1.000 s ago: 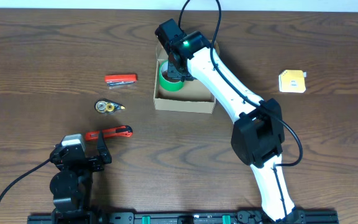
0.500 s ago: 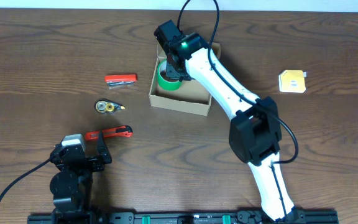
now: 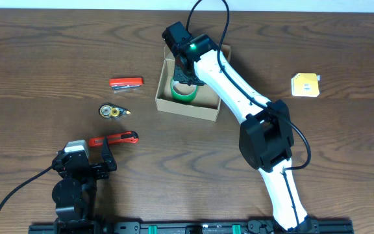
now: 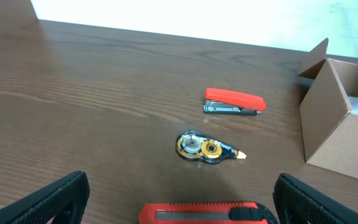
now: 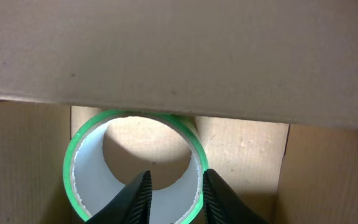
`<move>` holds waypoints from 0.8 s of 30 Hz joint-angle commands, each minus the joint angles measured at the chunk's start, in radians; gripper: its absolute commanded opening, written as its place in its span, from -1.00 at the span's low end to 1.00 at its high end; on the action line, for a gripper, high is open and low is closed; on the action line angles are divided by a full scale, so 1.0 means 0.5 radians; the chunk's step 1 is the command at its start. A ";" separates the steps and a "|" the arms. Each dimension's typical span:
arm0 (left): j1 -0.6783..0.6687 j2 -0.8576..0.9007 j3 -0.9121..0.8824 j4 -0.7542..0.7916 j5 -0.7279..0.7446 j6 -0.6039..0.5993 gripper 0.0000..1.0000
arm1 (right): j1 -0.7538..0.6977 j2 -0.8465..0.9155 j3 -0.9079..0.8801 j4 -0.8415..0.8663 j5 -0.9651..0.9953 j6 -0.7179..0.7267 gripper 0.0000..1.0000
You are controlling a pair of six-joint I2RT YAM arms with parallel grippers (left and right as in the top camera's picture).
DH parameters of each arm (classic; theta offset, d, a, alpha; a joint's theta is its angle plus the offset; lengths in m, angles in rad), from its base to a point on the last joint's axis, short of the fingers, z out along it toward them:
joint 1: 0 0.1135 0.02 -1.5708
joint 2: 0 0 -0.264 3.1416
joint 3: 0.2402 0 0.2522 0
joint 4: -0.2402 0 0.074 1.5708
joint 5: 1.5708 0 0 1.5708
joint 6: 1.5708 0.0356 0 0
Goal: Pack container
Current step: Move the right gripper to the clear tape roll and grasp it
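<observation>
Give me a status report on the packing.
Left gripper open, raised by red cutter. Right gripper jaws parted astride green tape roll inside container. Red stapler outside, nothing blocking.

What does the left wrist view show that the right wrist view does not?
Only the left wrist view: the red stapler, the correction tape dispenser, the red utility knife, and the open left gripper. Only the right wrist view: the green tape roll, and the right gripper with jaws apart over it. Both: the cardboard container, outside in the first, inside in the second.
</observation>
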 commanded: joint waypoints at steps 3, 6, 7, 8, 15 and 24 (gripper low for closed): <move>-0.008 -0.013 -0.051 -0.005 -0.007 -0.029 0.91 | -0.018 0.006 0.003 -0.003 0.015 0.008 -0.40; -0.008 -0.013 -0.051 -0.005 -0.007 -0.030 0.91 | -0.018 -0.013 0.005 -0.012 0.014 -0.015 -0.42; -0.008 -0.013 -0.051 -0.005 -0.008 -0.030 0.91 | -0.018 -0.030 0.005 -0.023 0.014 -0.032 -0.42; -0.008 -0.013 -0.051 -0.005 -0.008 -0.030 0.91 | -0.019 -0.050 0.005 -0.035 0.014 -0.058 -0.45; -0.008 -0.013 -0.051 -0.005 -0.007 -0.029 0.91 | -0.046 -0.327 0.005 -0.151 0.014 -0.343 -0.43; -0.008 -0.013 -0.051 -0.005 -0.007 -0.030 0.91 | -0.388 -0.673 0.005 -0.549 0.014 -0.544 -0.41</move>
